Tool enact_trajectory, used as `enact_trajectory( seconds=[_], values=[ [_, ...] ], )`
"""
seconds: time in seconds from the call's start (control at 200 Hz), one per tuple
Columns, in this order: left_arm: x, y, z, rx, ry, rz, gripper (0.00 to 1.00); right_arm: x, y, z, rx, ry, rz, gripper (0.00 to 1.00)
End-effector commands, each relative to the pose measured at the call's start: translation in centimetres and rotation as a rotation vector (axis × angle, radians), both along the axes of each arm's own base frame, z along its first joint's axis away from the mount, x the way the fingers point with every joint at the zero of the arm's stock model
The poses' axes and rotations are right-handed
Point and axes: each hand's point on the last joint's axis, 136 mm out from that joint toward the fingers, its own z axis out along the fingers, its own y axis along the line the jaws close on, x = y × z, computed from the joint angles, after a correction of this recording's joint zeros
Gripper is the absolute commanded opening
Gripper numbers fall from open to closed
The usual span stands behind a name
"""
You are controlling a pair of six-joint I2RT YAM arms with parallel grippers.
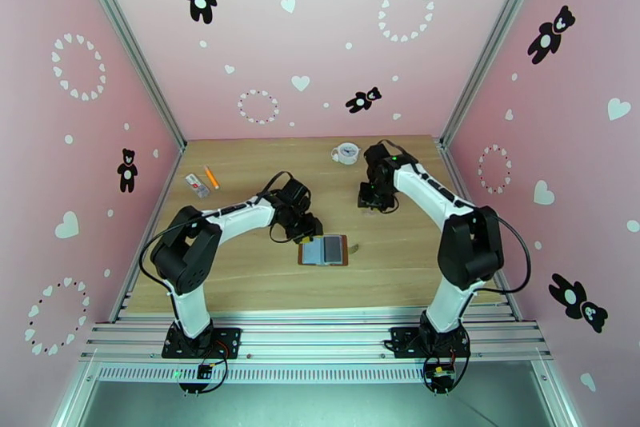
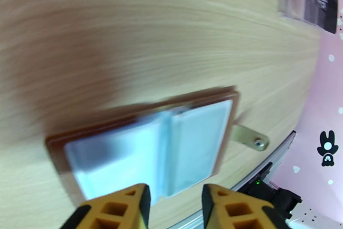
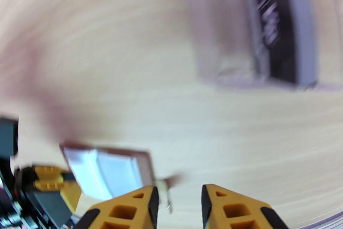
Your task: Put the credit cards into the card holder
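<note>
white left arm (image 1: 240,217) bent low, left pincer (image 1: 310,229) beside open card holder (image 1: 323,251)

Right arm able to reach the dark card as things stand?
Probably yes. The right gripper is open, and nothing stands between it and the dark card. The card seems to sit in a clear pouch, which may hamper the pick.

- The right claw (image 3: 180,208) hangs over the wooden bench (image 3: 107,54), its yellow fingers apart with nothing between them.
- The brown card holder (image 3: 107,172) lies open at lower left, pale grey-blue inside, its strap (image 3: 171,180) sticking out to the right.
- The left claw (image 3: 47,178) sits just beside it, blurred.
- A clear pouch (image 3: 223,32) lies at upper right, with a dark card (image 3: 274,28) at its right side.
</note>
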Motion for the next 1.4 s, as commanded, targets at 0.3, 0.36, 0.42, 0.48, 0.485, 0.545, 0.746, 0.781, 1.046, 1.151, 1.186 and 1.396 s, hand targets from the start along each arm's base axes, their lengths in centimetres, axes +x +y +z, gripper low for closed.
enact_trajectory(
  seconds=[0.3, 0.36, 0.42, 0.48, 0.485, 0.545, 0.746, 0.781, 1.046, 1.151, 1.186, 1.396],
  values=[
    [-0.7, 1.6, -1.0, 0.045, 0.003, 0.048, 0.38, 4.2, -5.7, 0.1, -0.278, -0.006, 0.009, 0.39],
    [-0.9, 1.7, -1.1, 0.051, 0.008, 0.044, 0.38, 4.5, -6.0, -0.3, -0.290, 0.001, 0.017, 0.41],
    [-0.9, 1.8, -1.3, 0.056, 0.008, 0.043, 0.38, 4.8, -6.1, -0.9, -0.296, 0.013, 0.021, 0.42],
    [-1.0, 1.8, -1.3, 0.060, 0.013, 0.038, 0.38, 5.0, -6.2, -1.3, -0.306, 0.026, 0.025, 0.42],
    [-1.0, 1.8, -1.4, 0.061, 0.014, 0.038, 0.38, 5.1, -6.3, -1.4, -0.306, 0.027, 0.023, 0.42],
    [-1.0, 1.7, -1.4, 0.060, 0.014, 0.036, 0.38, 5.4, -6.4, -1.7, -0.308, 0.037, 0.023, 0.42],
    [-0.9, 1.7, -1.5, 0.063, 0.015, 0.038, 0.38, 6.3, -6.5, -2.5, -0.319, 0.057, 0.036, 0.42],
    [-0.8, 1.8, -1.5, 0.062, 0.015, 0.040, 0.37, 6.4, -6.4, -2.8, -0.315, 0.063, 0.038, 0.42],
    [-1.2, 2.0, -2.1, 0.076, 0.026, 0.039, 0.37, 6.6, -6.3, -4.3, -0.319, 0.099, 0.045, 0.42],
    [-1.3, 2.2, -2.4, 0.081, 0.031, 0.040, 0.37, 6.5, -6.5, -4.7, -0.333, 0.114, 0.047, 0.42],
    [-1.4, 2.2, -2.4, 0.079, 0.033, 0.040, 0.37, 6.6, -6.6, -4.8, -0.340, 0.116, 0.045, 0.42],
    [-1.5, 2.2, -2.7, 0.083, 0.039, 0.035, 0.37, 6.7, -7.5, -4.0, -0.391, 0.105, 0.036, 0.42]
  ],
)
